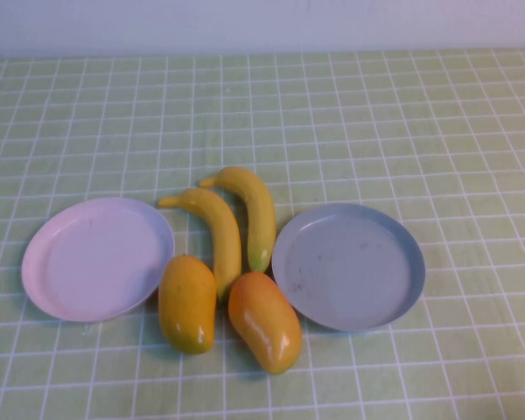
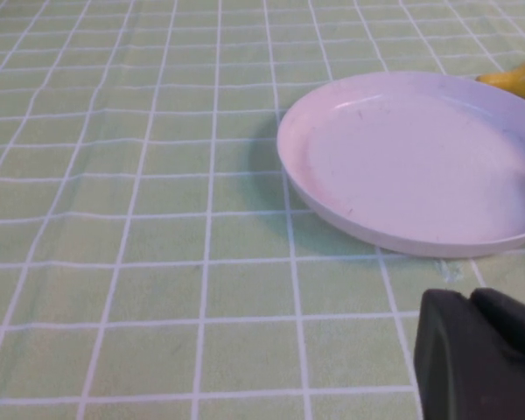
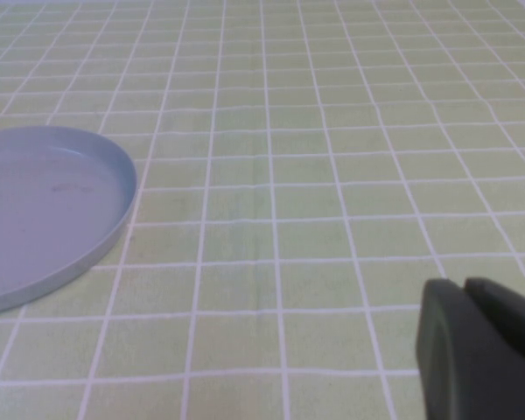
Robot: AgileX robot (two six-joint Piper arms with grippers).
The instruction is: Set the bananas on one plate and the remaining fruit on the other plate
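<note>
Two yellow bananas lie side by side between the plates. In front of them rest two oval mango-like fruits, a yellow one and a redder one. The pale pink plate lies to their left and holds nothing; it shows in the left wrist view, with a banana tip behind it. The grey-blue plate lies to their right, also bare, and shows in the right wrist view. My left gripper is shut, short of the pink plate. My right gripper is shut, off to the side of the grey-blue plate. Neither arm shows in the high view.
A green cloth with a white grid covers the whole table. A pale wall runs along the far edge.
</note>
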